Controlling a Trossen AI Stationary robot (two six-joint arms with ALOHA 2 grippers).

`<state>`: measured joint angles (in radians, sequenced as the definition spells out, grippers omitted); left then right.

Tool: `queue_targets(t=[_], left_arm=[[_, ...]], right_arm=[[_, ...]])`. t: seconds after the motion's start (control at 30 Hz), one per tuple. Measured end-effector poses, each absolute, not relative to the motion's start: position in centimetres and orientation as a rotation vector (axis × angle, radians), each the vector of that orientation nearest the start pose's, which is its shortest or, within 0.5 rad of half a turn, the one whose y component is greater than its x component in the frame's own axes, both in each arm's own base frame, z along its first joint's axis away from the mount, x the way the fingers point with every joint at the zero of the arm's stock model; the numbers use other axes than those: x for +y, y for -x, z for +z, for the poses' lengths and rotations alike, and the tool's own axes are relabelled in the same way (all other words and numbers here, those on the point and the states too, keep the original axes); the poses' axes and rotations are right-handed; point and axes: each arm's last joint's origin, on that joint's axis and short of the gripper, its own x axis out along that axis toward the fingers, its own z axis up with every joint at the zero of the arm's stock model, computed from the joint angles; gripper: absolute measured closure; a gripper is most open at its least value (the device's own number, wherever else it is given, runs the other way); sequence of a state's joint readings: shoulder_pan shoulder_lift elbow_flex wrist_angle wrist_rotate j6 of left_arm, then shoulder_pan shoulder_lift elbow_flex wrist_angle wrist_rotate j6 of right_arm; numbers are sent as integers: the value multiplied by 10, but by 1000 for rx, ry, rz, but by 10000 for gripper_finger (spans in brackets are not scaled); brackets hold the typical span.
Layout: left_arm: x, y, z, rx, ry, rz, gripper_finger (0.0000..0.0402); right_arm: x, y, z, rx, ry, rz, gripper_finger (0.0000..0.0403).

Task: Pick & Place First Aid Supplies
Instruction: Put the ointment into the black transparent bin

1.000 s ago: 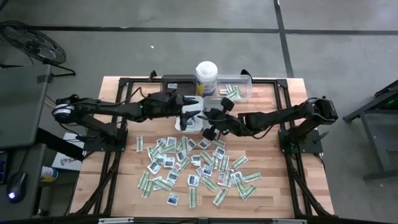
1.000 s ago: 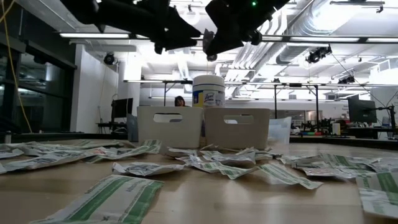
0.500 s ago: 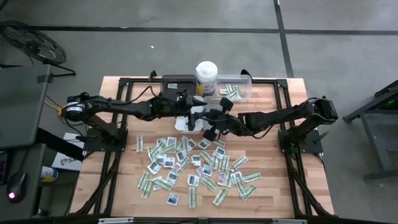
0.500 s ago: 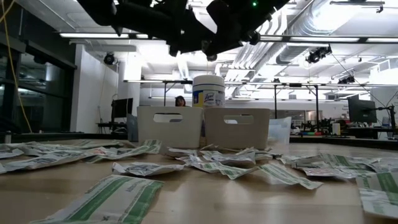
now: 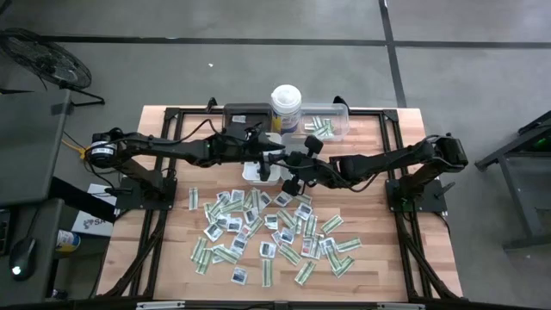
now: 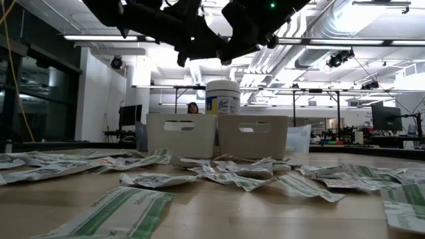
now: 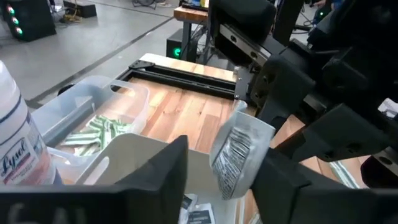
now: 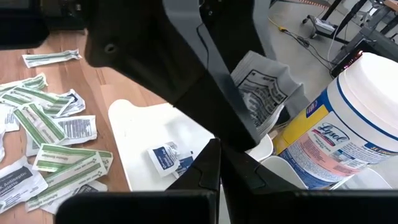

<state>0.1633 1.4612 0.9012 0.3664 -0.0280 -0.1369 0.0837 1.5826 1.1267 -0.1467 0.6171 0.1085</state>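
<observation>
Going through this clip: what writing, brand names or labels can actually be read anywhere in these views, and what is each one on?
"Lysol": brand on the white canister, also readable in the left wrist view.
Fine print under that brand: too small to read.
Black print on the sachet at the left gripper: blurred.
Marks on the packets on the table: unreadable.

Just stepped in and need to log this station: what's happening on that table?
Two robot arms meet over a white tray at the back of a wooden table. A white sachet hangs between the left gripper's fingers, above the tray, with the shut right gripper right against it. A few sachets already lie in the tray, narrow strips sit in a clear tray beside a wipes canister, and dozens of packets remain scattered on the table.
</observation>
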Motion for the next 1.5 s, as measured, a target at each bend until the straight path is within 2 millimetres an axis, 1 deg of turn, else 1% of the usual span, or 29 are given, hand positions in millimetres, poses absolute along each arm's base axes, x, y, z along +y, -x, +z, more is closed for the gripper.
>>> queue_targets(t=[0.27, 0.33, 0.57, 0.7, 0.77, 0.87, 1.0, 1.1, 1.2, 1.27, 1.33, 1.4, 1.5], left_arm=[[53, -321, 268, 179, 152, 200, 376], [53, -321, 268, 179, 152, 199, 394], [53, -321, 268, 184, 151, 190, 396], [53, -321, 267, 190, 150, 190, 398], [53, -321, 268, 183, 136, 190, 399], [54, -321, 268, 187, 116, 196, 400], [60, -319, 267, 195, 119, 204, 400], [68, -317, 265, 219, 120, 226, 400], [79, -311, 265, 245, 111, 240, 401], [87, -308, 266, 254, 102, 263, 401], [97, -300, 264, 302, 90, 277, 401], [107, -295, 265, 321, 69, 299, 401], [125, -281, 262, 394, 53, 325, 401]], right_arm=[[13, -345, 261, 552, 105, -524, 403], [13, -345, 261, 554, 106, -524, 403], [13, -345, 260, 562, 107, -515, 402], [15, -343, 258, 597, 89, -450, 389], [16, -343, 256, 616, 48, -416, 372], [18, -341, 255, 627, -41, -380, 335], [15, -335, 257, 645, -134, -399, 278], [14, -324, 267, 643, -178, -453, 244], [12, -311, 277, 644, -196, -504, 224], [11, -303, 284, 639, -212, -526, 218], [10, -295, 291, 628, -228, -541, 218], [9, -288, 296, 626, -242, -553, 217], [8, -282, 300, 623, -260, -568, 217]])
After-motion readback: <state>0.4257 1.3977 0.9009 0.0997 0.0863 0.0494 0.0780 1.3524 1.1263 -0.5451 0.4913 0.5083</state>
